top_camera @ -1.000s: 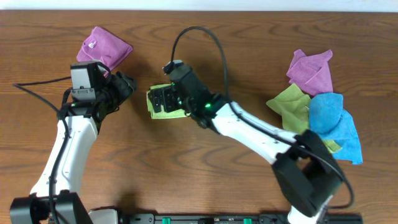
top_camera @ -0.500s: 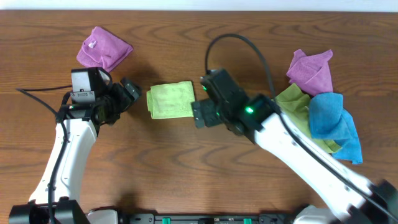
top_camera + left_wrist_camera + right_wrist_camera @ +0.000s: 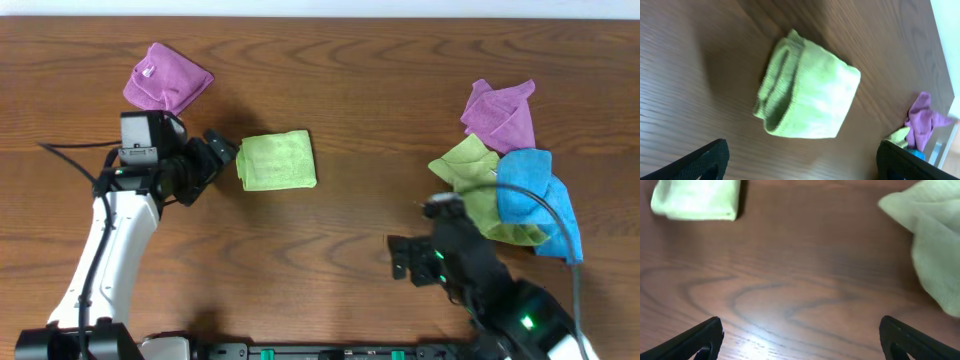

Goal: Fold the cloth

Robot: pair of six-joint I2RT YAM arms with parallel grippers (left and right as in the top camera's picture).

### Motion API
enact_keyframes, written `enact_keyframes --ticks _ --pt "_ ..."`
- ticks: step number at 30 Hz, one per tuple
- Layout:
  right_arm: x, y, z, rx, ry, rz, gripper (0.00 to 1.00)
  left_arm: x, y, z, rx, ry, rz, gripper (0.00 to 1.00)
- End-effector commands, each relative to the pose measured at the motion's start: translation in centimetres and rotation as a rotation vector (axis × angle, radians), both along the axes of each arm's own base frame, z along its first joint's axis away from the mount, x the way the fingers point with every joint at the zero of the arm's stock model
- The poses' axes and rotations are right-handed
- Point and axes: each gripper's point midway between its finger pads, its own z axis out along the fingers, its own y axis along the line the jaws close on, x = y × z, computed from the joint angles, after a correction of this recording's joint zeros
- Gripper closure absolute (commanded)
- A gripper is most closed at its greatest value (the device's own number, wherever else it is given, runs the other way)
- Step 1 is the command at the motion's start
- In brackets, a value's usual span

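Note:
The lime-green cloth [image 3: 276, 160] lies folded into a small rectangle on the wooden table, left of centre. It shows in the left wrist view [image 3: 807, 95] and at the top left of the right wrist view [image 3: 695, 199]. My left gripper [image 3: 222, 150] is open and empty, just left of the cloth and not touching it; in its own view the fingertips [image 3: 802, 160] frame bare table. My right gripper [image 3: 400, 258] is open and empty, far from the cloth at the front right; its fingertips [image 3: 802, 335] frame bare wood.
A purple cloth [image 3: 165, 78] lies at the back left. At the right is a pile: a purple cloth [image 3: 500, 108], a duller olive-green cloth [image 3: 470, 175] and a blue cloth [image 3: 535, 195]. The olive cloth shows in the right wrist view [image 3: 935, 235].
My right gripper has let go of the folded cloth and drawn back from over it to the front right. My left gripper has edged a little toward the cloth.

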Motion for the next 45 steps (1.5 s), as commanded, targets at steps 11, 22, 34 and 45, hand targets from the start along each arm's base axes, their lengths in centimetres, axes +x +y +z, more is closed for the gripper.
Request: enact_keyframes --ticks 11,22,34,45 --pt "0.4 -6.5 -0.7 0.030 -0.063 -0.347 0.01 -0.2 -3.5 -4.1 -0.008 0.137 -0.057 0.05" --pt "0.4 -6.5 -0.7 0.030 -0.063 -0.347 0.01 0.5 -3.7 -7.5 -0.032 0.216 -0.016 0.05" --pt "0.4 -6.5 -0.7 0.030 -0.063 -0.347 0.01 1.8 -3.9 -9.8 -0.064 0.240 0.031 0.05" --pt "0.4 -6.5 -0.7 0.030 -0.063 -0.347 0.01 2.6 -4.7 -11.9 -0.114 0.259 0.033 0.31"
